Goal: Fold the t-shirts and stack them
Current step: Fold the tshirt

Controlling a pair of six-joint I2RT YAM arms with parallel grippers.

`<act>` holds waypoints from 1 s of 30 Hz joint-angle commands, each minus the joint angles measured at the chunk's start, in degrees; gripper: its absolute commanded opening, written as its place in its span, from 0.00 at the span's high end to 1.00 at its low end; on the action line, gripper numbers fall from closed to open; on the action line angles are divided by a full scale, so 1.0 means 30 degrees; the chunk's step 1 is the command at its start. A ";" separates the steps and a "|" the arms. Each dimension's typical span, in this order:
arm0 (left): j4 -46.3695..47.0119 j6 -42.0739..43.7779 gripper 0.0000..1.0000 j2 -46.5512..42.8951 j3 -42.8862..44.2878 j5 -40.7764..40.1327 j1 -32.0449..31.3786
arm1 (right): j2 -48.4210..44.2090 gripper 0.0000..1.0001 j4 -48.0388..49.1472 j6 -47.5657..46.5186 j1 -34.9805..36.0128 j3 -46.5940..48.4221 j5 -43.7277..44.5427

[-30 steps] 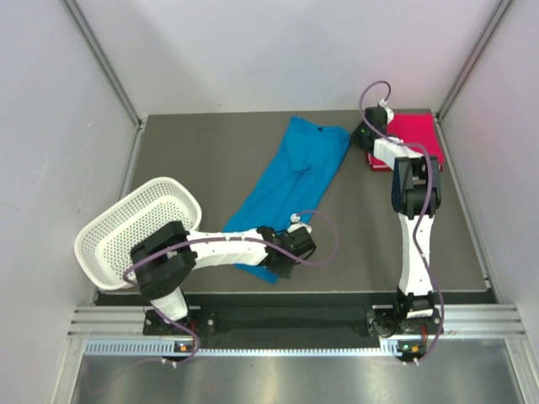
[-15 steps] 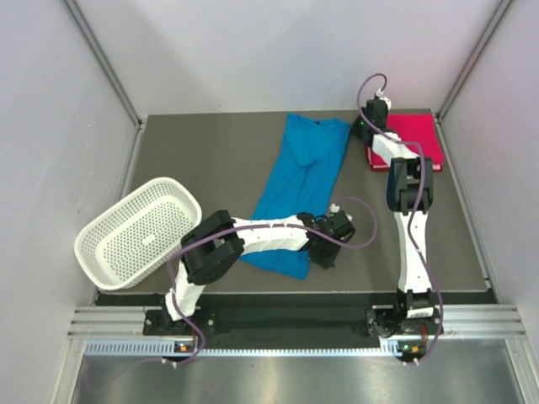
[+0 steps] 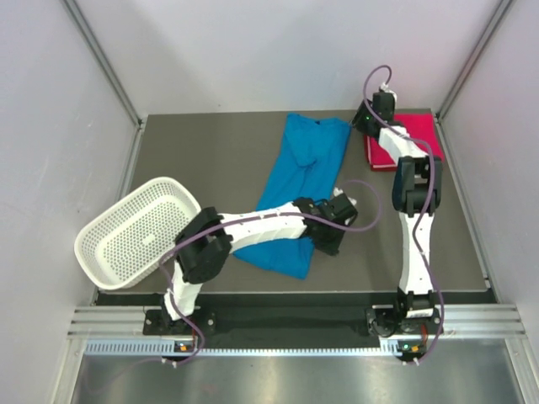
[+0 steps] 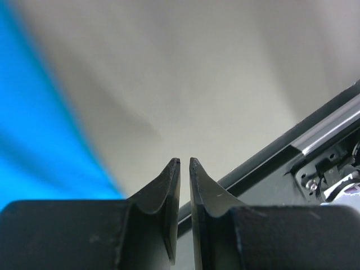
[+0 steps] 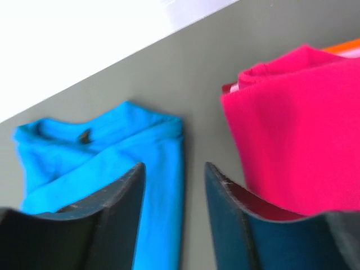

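Basket (image 3: 126, 240) overhangs table (image 3: 210, 151) edge, apart from blue t-shirt (image 3: 303, 160).

Overhead camera looks down from behind; wrist cameras sit low (close-up) — all share the blue t-shirt (image 3: 299, 168).

Bare table (image 3: 210, 160) between blue t-shirt (image 3: 296, 181) and basket (image 3: 135, 231)

- Left arm (image 3: 253, 225), right arm (image 3: 410, 252): white link shells, black joint housings.
- Purple cable (image 3: 365, 87) looped along each arm.
- Left gripper (image 4: 184, 161), right gripper (image 5: 174, 165): black fingers, curved, tapering to tips.
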 commanded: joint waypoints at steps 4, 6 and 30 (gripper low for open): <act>-0.2052 0.1997 0.82 -0.7313 -0.2232 -0.1401 0.4723 | -0.6922 0.52 -0.2026 0.0860 -0.0093 -0.3988 0.1419; -0.2111 0.2668 0.82 -0.8552 -0.3756 -0.1076 0.6284 | -0.9003 0.49 -0.2403 0.1153 -0.0006 -0.6275 0.1653; -0.1262 0.5309 0.72 -1.1724 -0.8917 0.4081 1.3323 | -2.4715 0.46 -0.3054 1.3836 1.5107 -2.7462 0.2739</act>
